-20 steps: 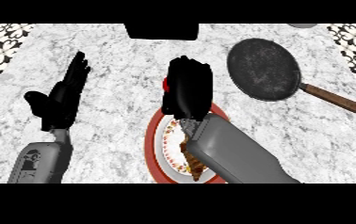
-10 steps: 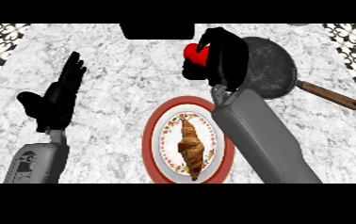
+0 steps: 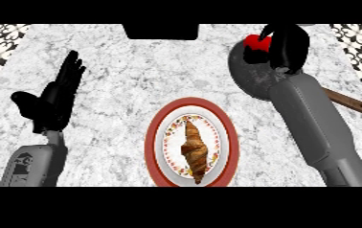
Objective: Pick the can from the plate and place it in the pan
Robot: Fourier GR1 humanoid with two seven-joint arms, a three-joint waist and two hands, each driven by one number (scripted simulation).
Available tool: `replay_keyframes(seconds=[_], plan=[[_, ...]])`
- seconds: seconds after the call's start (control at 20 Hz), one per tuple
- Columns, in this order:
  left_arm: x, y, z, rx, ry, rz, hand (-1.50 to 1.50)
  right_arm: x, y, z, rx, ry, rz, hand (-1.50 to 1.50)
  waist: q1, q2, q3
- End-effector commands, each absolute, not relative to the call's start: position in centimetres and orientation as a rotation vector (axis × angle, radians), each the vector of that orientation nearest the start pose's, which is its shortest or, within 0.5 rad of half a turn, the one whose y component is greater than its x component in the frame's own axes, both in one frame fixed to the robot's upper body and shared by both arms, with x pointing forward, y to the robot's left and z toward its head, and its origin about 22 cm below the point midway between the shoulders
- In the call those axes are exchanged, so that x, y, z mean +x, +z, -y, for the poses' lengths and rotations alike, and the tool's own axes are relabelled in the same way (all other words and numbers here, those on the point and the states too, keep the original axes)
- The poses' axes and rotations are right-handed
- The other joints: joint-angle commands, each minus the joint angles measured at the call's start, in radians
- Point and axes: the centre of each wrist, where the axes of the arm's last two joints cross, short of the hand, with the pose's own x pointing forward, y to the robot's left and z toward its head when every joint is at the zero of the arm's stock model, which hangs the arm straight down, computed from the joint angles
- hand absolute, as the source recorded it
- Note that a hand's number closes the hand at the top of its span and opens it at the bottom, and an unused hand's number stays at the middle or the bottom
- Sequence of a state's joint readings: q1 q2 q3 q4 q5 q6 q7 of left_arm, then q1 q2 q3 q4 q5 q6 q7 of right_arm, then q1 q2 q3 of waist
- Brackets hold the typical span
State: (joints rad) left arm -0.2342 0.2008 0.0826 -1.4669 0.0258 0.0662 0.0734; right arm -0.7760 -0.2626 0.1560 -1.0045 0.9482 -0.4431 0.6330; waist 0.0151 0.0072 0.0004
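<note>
My right hand point(image 3: 288, 46) is curled around the red can point(image 3: 254, 42), fingers and thumb wrapped over it so that only part of its red side shows on the hand's left. The hand and can hang over the far part of the dark grey pan point(image 3: 247, 78), which lies on the marble counter point(image 3: 127, 78) to my right. I cannot tell whether the can touches the pan's floor or is held just above it. My grey right forearm point(image 3: 311, 121) crosses the near rim of the pan and hides part of it. The pan's brown handle point(image 3: 344, 99) sticks out beyond the forearm, toward the right edge. The red-rimmed plate point(image 3: 152, 143) sits near me at the middle of the counter, well apart from the can and just left of the pan, with a croissant point(image 3: 194, 148) lying lengthwise in its middle. My left hand point(image 3: 50, 102) rests open at the left side of the view, fingers straight and pointing away from me, thumb out to the side, holding nothing. A black block point(image 3: 161, 31) sits at the far edge of the counter.
</note>
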Motion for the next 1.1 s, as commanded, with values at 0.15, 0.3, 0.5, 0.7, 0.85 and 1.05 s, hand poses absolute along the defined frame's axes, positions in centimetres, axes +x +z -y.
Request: replay_keyframes(seconds=[0.15,0.3,0.5,0.7,0.85,1.05], plan=[[30.0,5.3,-26.2,0.179,-0.076,1.637,0.00,42.6,6.8,25.8,-1.378,0.422,1.300,1.50,0.020,0.008,0.001],[30.1,4.5,-27.0,0.169,-0.080,1.658,0.00,41.9,5.3,30.0,-1.412,0.401,1.282,1.50,0.028,0.015,0.002],[29.7,4.3,-25.9,0.146,-0.108,1.638,0.00,42.5,5.1,30.7,-1.359,0.382,1.279,1.50,0.046,0.020,0.003],[30.2,6.5,-25.4,0.149,-0.112,1.647,0.00,42.2,3.6,29.8,-1.050,0.297,1.198,-1.50,0.046,0.016,0.005],[30.7,6.4,-25.1,0.160,-0.093,1.668,0.00,41.7,3.5,31.7,-0.900,0.274,1.238,-1.50,0.042,0.022,0.006],[30.7,5.3,-25.2,0.155,-0.078,1.654,0.00,40.9,2.3,33.0,-0.889,0.288,1.273,-1.50,0.048,0.026,0.005]])
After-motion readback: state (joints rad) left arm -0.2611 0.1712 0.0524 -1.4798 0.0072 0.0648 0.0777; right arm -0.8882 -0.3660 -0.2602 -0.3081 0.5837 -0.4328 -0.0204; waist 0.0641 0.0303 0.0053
